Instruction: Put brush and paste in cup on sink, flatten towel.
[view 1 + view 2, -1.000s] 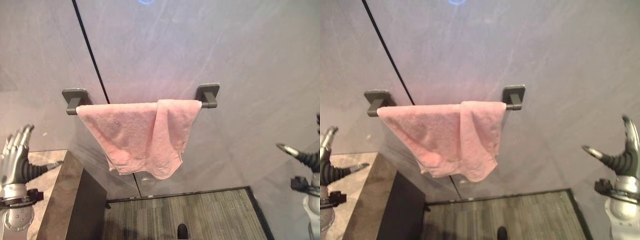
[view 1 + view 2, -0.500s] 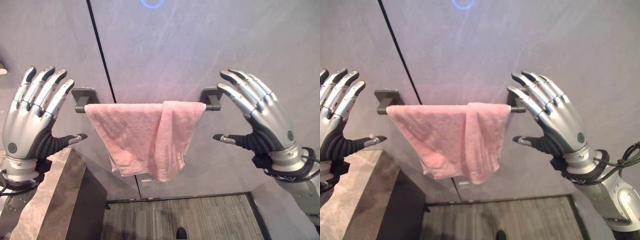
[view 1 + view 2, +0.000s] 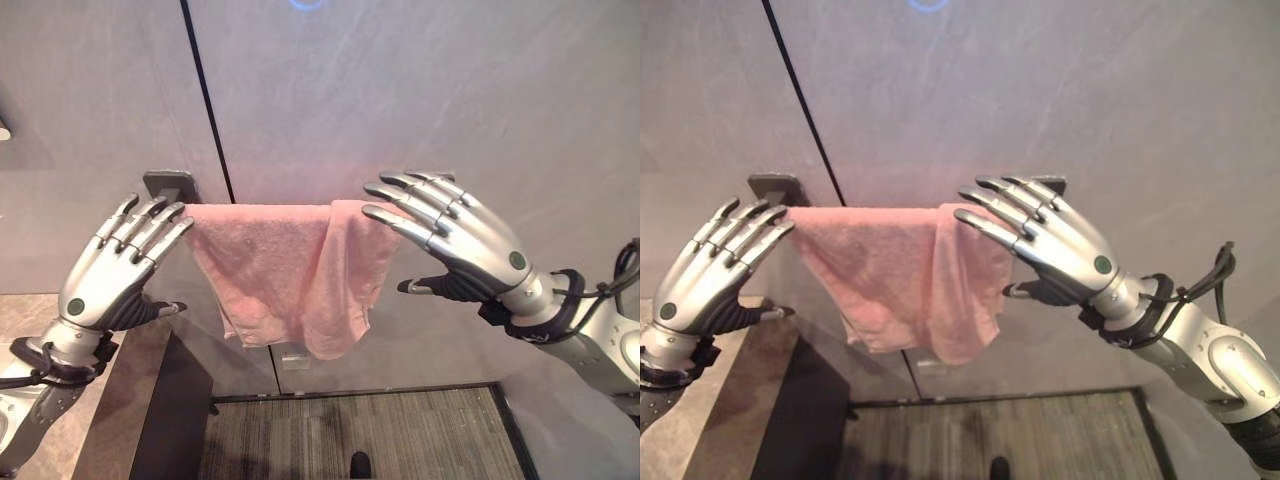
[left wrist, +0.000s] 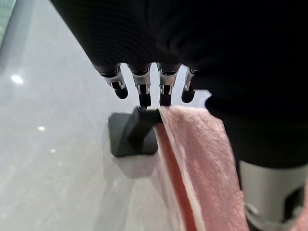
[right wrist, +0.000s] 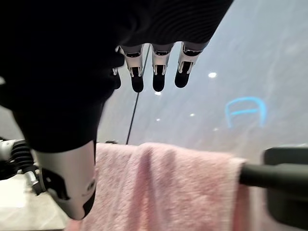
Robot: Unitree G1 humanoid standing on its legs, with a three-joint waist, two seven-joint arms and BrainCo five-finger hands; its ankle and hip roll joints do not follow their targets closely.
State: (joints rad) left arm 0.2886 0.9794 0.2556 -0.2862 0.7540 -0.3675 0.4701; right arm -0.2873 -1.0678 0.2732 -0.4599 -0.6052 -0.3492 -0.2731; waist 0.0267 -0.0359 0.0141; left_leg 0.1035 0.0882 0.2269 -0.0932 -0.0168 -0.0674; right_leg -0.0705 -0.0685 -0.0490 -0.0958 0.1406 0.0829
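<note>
Left eye view, wall: grey wall (image 3: 420, 90) behind everything, with a dark vertical seam above the rail's left end.
Towel rail: dark towel rail (image 5: 269, 174) fixed level on the wall; its long axis runs left to right; its left bracket (image 4: 132, 137) shows beside the cloth.
Towel: pink towel (image 3: 275, 265) draped over the towel rail, not flat; a folded-over layer lies doubled toward the rail's right end and hangs lower than the rest.
Right hand: right hand (image 3: 465, 250) in front of the rail's right end, fingers straight and spread, thumb apart below; fingertips over the doubled fold, contact not certain.
Left hand: left hand (image 3: 110, 280) by the rail's left end, fingers straight, tips at the towel's left top corner; it holds nothing.
Key relation: the bunched fold lies under the right hand, so that hand is nearer the work; judged, spreading calls for a pull along the rail toward its right end while the left hand steadies the left corner.
Counter: stone counter (image 3: 125, 400) below the rail's left end.
</note>
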